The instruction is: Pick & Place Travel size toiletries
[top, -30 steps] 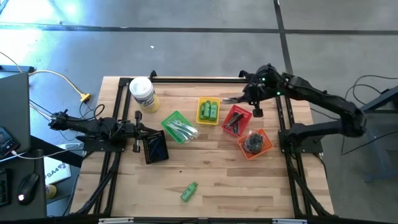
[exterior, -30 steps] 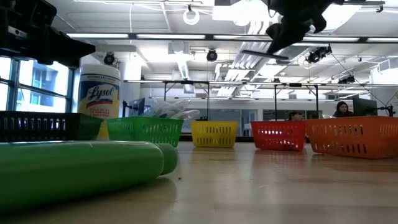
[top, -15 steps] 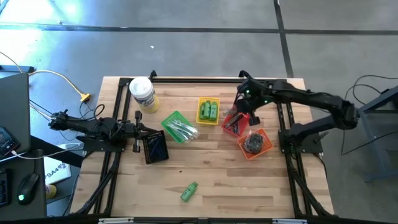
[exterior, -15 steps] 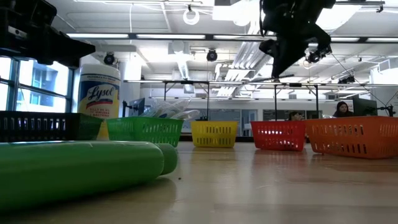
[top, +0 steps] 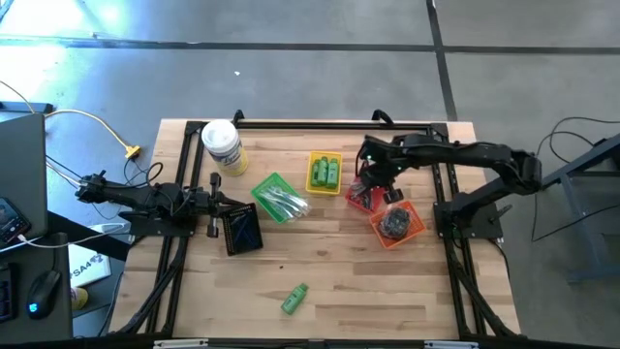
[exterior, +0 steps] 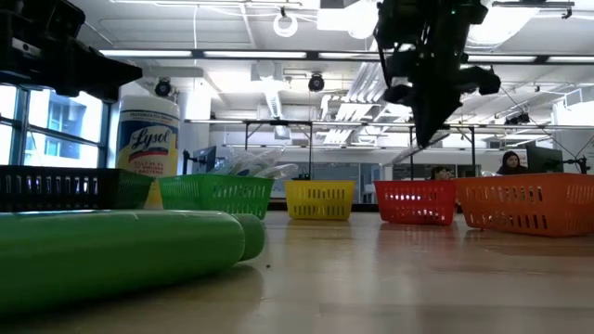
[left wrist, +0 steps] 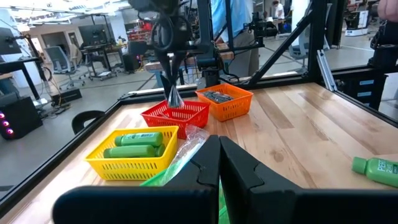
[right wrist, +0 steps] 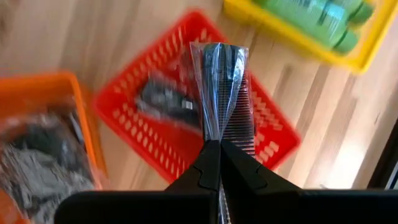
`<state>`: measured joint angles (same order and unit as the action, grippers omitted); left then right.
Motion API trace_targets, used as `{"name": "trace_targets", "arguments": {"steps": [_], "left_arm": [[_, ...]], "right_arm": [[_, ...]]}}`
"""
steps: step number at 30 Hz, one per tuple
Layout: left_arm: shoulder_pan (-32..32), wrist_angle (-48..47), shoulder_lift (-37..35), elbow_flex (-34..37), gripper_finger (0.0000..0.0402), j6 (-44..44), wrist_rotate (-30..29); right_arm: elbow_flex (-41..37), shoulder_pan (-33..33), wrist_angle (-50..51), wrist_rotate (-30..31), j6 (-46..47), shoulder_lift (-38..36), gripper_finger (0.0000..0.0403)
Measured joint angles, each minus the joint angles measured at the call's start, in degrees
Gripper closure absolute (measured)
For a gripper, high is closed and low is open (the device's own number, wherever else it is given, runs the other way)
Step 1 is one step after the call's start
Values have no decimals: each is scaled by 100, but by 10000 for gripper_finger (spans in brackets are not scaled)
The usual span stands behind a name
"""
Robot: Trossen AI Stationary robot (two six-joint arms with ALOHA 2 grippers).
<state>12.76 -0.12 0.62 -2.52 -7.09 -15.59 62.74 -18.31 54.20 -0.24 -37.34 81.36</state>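
Wooden table (top: 320,271), black frame rails along its edges. All places below are taken from the red basket (top: 366,189).

Right arm reaches in over the red basket; right gripper (right wrist: 213,144) hangs directly above it, fingers pinched together on a clear-wrapped comb (right wrist: 221,87). The comb points down toward the basket and is not yet inside. In the low view it hangs clear above the basket rim. Dark slim pieces already lie in the red basket.

Left arm parked far across the table from the red basket, at the opposite side. Left gripper (left wrist: 219,147) has its fingers pressed together, empty.

White-lidded jar (top: 222,145), well away from the red basket, at the far corner on the left arm's side; label reads Lysol in the low view.

Black basket (top: 241,231), beyond the green basket from the red one, just ahead of the left gripper.

Orange basket (top: 399,224), touching or just beside the red basket on its near side, holding dark grey discs.

Yellow basket (top: 325,173), just beside the red basket toward the left arm, with three green bottles (top: 325,173) lying in it.

Green basket (top: 274,196), next past the yellow one, clear-wrapped silvery pieces (top: 287,203) spilling over its rim.

One loose green bottle (top: 294,299), lying on the bare wood, well apart from the red basket, toward the table's near edge.
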Motion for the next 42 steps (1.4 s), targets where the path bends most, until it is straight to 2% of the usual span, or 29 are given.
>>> {"name": "trace_targets", "arguments": {"steps": [5, 12, 28, 42], "left_arm": [[-1, 0, 0, 0, 402, -1, 1], [-1, 0, 0, 0, 402, -3, -1], [1, 0, 0, 2, 402, -7, -1], [0, -2, 0, 2, 402, -8, -1]], "right_arm": [[0, -49, 292, 280, 1, 239, 400], [0, -32, 235, 285, -54, 420, 400], [0, -57, -40, 12, -409, 1294, 400], [-2, -214, -497, -162, -638, 1345, 400]]}}
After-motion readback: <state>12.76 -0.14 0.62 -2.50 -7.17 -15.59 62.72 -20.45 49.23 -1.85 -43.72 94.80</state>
